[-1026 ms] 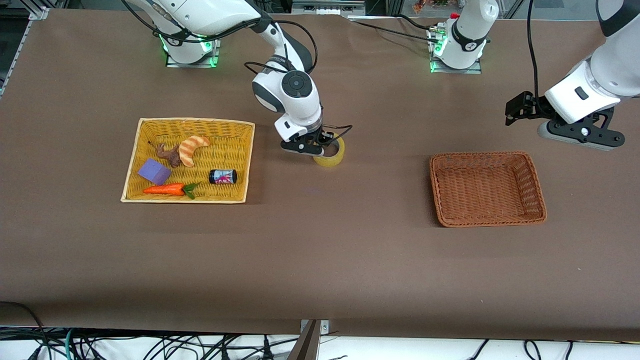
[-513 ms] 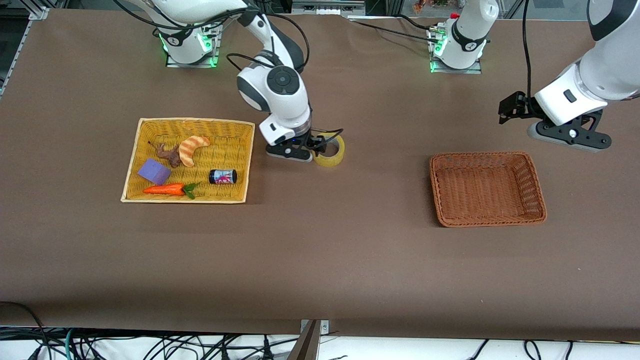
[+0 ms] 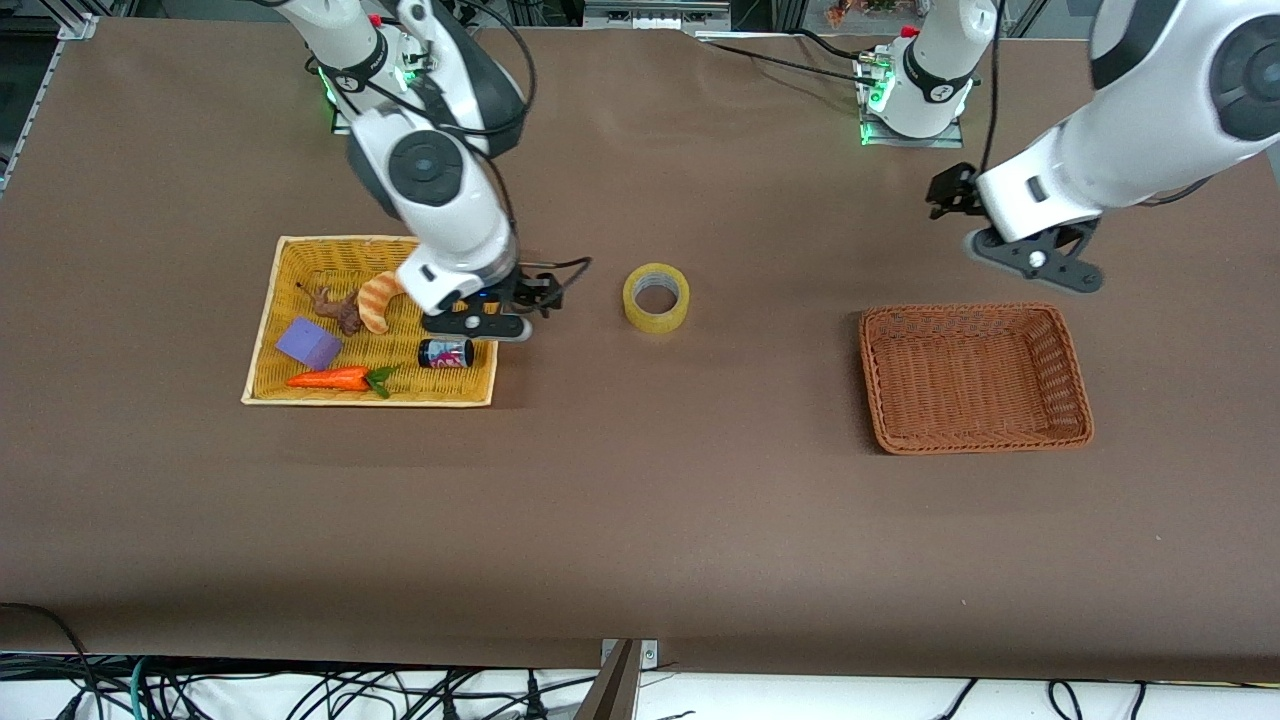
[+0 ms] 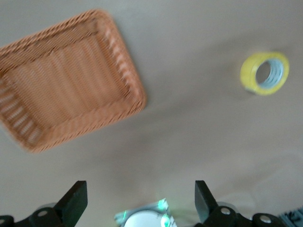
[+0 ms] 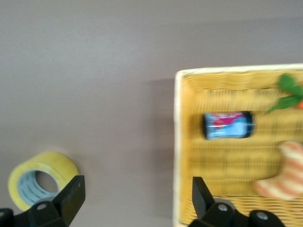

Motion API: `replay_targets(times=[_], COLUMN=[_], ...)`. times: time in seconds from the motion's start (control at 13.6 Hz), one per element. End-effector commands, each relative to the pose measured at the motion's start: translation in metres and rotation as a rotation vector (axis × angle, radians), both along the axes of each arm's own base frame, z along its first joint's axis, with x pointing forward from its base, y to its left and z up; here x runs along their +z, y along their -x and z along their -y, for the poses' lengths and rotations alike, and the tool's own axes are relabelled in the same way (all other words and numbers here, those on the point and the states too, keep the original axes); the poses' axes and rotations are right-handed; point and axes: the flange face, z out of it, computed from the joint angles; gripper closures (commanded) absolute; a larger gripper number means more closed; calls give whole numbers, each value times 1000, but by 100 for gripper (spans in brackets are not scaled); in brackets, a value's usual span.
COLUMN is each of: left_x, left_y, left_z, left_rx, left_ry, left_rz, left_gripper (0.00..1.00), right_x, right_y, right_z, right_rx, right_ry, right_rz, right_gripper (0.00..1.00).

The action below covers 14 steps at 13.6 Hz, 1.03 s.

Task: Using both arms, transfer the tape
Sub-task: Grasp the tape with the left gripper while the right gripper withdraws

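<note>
Tape, one roll, is lying on the bench mid-frame between two baskets; right gripper and left gripper are both hanging released.

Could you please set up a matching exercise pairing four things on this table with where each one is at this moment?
Things:
1. tape
2. black jar
3. right claw
4. left claw

Places:
A. lying in the yellow basket
B. open, over the yellow basket's edge, toward the tape
C. open, over bare table, above the brown basket in the front view
D. flat on the table between the two baskets

Pairs: 1-D, 2-A, 3-B, 4-C
</note>
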Motion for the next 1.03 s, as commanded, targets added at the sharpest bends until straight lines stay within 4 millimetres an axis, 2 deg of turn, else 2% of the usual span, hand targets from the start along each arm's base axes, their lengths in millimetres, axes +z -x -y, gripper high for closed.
replay_targets(times=[0.0,0.07,0.15,0.29,0.44,0.59,0.73,0.81,0.95], left_x=[-74,-100,-129,-181,-220,-249,-272,-277,-292], left_y=[-9,-6,-9,-5,1,5,10,19,36], left_z=[76,116,132,153,171,193,204,216,221], left_rx=[32,48,103,109,120,119,84,37,11], left_ry=[28,43,60,105,159,202,204,194,175], left_rz=[-43,-16,4,61,134,168,172,189,168], left_gripper=[0,0,0,0,0,0,0,0,0], right_x=[31,40,50,63,74,86,99,109,120], right_y=[0,-3,-4,-9,-15,-19,-19,-21,-22], right_z=[41,56,70,103,131,159,180,193,204], right_rx=[74,108,134,187,222,257,313,315,339], right_ry=[11,18,26,40,42,43,47,51,50], right_rz=[-26,-31,-36,-43,-36,-29,-27,-32,-39], right_gripper=[0,0,0,0,0,0,0,0,0])
